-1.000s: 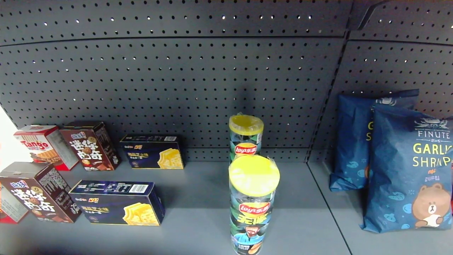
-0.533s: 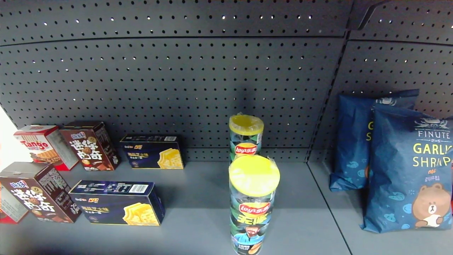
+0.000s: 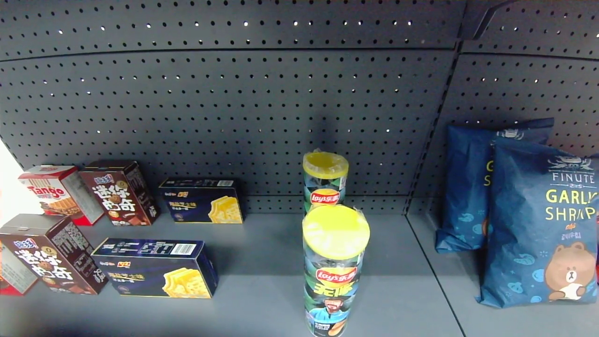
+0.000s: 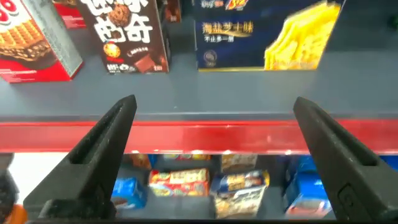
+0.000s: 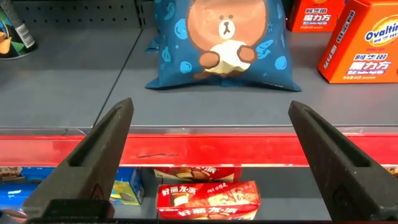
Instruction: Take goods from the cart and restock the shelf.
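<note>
The grey shelf carries two yellow-lidded chip cans, one in front and one behind. Left of them lie two navy cracker boxes, brown chocolate boxes and a red wafer box. Blue shrimp-snack bags stand at the right. My left gripper is open and empty, level with the shelf's red front strip, facing a brown box and a navy box. My right gripper is open and empty before the bear-printed blue bag.
Orange boxes stand beside the blue bag. A perforated back panel closes the shelf behind. Packaged snacks lie on the shelf below. Bare shelf floor lies on both sides of the cans.
</note>
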Controlling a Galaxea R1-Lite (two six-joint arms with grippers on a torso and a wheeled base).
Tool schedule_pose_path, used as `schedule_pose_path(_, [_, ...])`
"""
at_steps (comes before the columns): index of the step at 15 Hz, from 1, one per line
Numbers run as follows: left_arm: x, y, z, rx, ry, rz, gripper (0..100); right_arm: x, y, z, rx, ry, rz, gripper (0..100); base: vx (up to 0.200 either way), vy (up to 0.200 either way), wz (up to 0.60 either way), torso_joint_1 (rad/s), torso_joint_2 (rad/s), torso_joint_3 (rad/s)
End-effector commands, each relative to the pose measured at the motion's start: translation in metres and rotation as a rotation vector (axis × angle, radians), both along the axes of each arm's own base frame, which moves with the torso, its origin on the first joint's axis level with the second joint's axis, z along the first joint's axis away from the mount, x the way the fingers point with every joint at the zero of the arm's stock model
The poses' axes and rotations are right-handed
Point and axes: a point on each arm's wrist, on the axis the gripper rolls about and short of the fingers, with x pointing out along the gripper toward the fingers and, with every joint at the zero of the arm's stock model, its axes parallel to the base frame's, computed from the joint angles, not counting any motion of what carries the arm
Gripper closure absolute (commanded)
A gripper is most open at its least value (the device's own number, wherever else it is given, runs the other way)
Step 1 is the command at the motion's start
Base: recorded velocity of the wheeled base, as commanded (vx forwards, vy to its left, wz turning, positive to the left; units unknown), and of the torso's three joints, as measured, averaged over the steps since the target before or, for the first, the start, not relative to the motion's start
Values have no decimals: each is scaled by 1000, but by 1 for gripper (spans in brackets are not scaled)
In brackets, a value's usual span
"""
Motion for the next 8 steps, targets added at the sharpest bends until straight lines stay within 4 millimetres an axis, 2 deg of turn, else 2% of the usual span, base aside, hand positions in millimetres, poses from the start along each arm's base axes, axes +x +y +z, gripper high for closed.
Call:
schedule_pose_path(1, [-4, 0, -1, -10, -47, -9, 0, 0, 0, 0, 0, 2, 0, 0, 0, 0, 0, 0, 0, 0])
schedule_pose_path(8, [-4, 0, -1, -8, -47, -15, 0, 0, 0, 0, 0, 2, 0, 0, 0, 0, 0, 0, 0, 0])
